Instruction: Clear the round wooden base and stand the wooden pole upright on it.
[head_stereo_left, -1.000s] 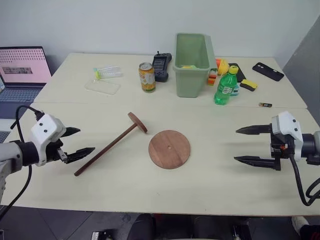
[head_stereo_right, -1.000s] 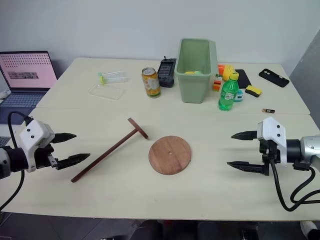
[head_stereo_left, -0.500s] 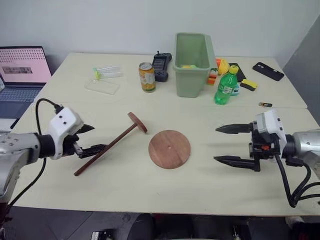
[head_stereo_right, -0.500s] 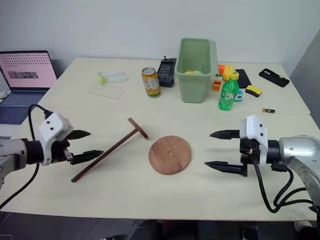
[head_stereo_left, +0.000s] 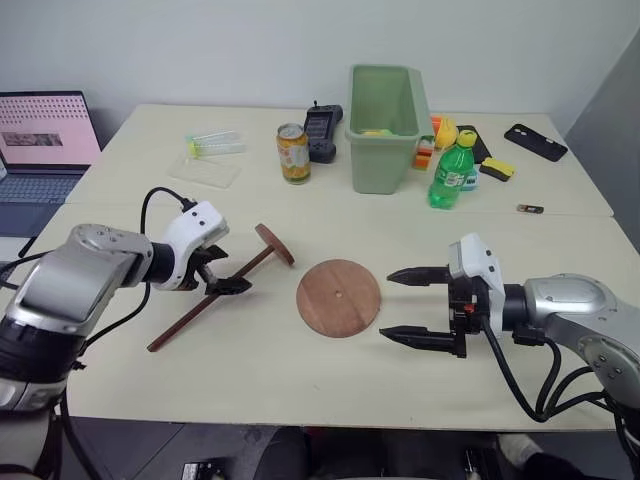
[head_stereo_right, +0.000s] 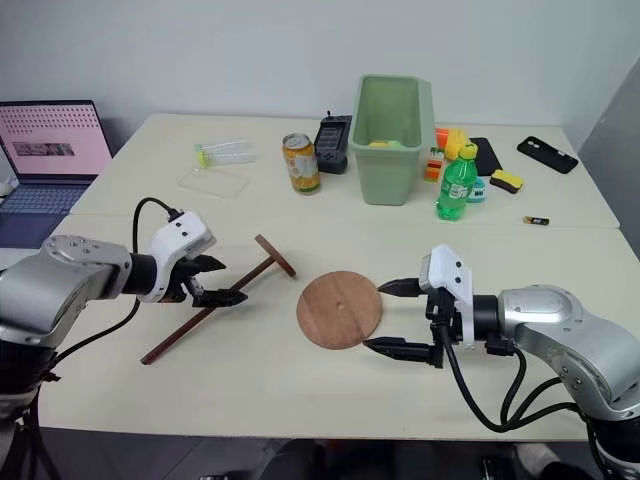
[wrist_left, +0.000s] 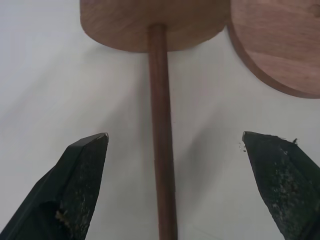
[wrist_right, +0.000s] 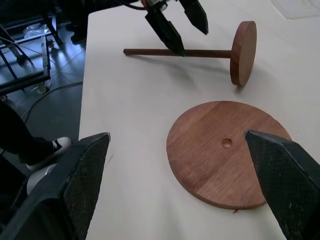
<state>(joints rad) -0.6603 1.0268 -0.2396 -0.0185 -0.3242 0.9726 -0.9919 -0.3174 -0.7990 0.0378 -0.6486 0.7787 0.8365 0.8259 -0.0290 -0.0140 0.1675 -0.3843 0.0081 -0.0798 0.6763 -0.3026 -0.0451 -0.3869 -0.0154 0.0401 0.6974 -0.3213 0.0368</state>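
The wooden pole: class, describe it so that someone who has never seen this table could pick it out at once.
On the cream table, look at the near half, left of the flat round wooden base. The wooden pole lies there on its side, a thin dark rod between the open fingers of the left gripper. Unlike the flat disc with a centre hole, its smaller disc is fixed at the rod's far end.

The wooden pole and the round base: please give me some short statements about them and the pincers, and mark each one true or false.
1. The wooden pole lies on the table. True.
2. The round wooden base has a can standing on it. False: its top is bare.
3. The left pincer is open, straddling the pole's rod. True.
4. The right pincer is shut on the base. False: it is open beside it.
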